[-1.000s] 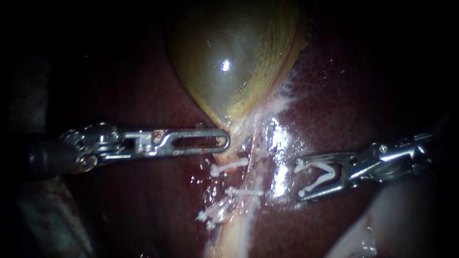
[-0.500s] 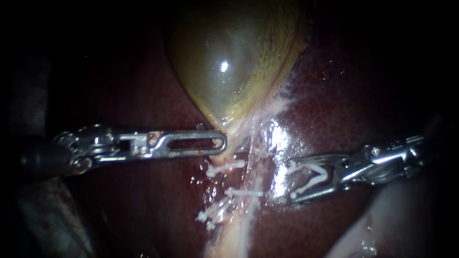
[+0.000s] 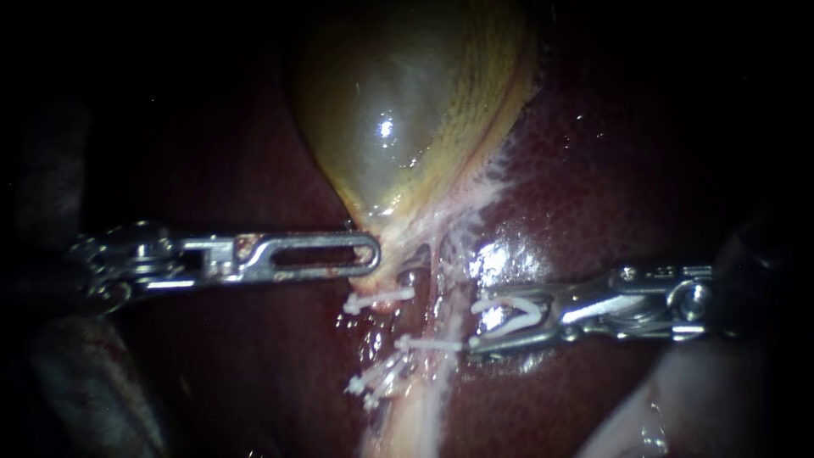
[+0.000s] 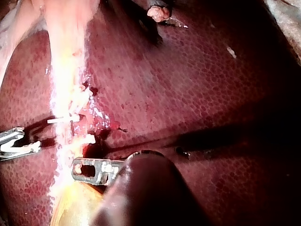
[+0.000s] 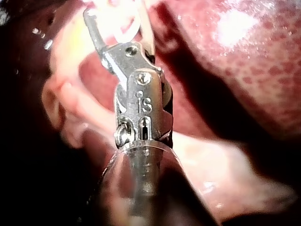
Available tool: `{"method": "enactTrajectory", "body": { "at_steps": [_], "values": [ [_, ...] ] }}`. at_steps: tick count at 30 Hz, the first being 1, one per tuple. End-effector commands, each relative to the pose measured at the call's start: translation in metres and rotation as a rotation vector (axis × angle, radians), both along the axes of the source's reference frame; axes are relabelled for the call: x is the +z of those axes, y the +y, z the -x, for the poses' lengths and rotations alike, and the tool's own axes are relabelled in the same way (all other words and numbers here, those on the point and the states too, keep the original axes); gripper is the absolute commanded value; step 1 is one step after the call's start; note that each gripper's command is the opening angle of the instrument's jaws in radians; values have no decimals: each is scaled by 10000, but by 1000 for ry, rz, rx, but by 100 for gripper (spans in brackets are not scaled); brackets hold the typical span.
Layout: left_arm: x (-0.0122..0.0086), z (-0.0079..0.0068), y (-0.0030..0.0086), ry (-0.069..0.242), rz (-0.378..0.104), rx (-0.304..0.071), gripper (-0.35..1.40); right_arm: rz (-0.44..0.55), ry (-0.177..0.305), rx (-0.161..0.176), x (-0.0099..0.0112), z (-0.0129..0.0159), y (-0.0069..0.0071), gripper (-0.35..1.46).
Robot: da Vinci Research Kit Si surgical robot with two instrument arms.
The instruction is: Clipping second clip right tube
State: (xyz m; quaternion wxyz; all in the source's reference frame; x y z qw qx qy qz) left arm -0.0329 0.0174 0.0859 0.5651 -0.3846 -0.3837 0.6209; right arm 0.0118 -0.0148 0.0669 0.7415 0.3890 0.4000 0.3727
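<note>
The yellow-green gallbladder (image 3: 407, 110) narrows to a neck above the pale tubes (image 3: 441, 322) on the dark red liver (image 3: 593, 170). My left instrument (image 3: 373, 257) lies level from the left, its slotted jaws shut on the neck tissue. White clips sit on the tubes: one under that tip (image 3: 379, 298), one lower (image 3: 431, 344), more bunched below (image 3: 373, 380). My right instrument (image 3: 475, 325) comes in from the right, holding an open white clip (image 3: 504, 314) between its spread jaws. Its tips stand right beside the right tube, just above the lower clip.
Wet, shiny liver surface (image 3: 500, 254) lies behind the right instrument's tip. Pale tissue (image 3: 661, 407) sits under the right shaft. In the left wrist view the left jaws (image 4: 83, 168) rest by the bright tube, with the right instrument (image 4: 14, 143) across from them.
My right instrument has moved left with its clip, up to the right tube. My left instrument has drawn left, taking the gallbladder neck and the upper clip with it.
</note>
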Motion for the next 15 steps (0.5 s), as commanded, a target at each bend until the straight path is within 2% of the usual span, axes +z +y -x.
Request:
{"method": "enactTrajectory", "body": {
  "at_steps": [1, 7, 15],
  "values": [
    [-3, -2, 1, 1, -1, -2, -35, -16, -6, 9, 3, -3, -2, 58],
    [-17, -10, 2, 4, -4, -5, -35, -53, -22, 37, 18, -13, -10, 56],
    [-26, -16, 1, 5, -7, -7, -35, -53, -26, 46, 32, -21, -10, 54]
  ]
}}
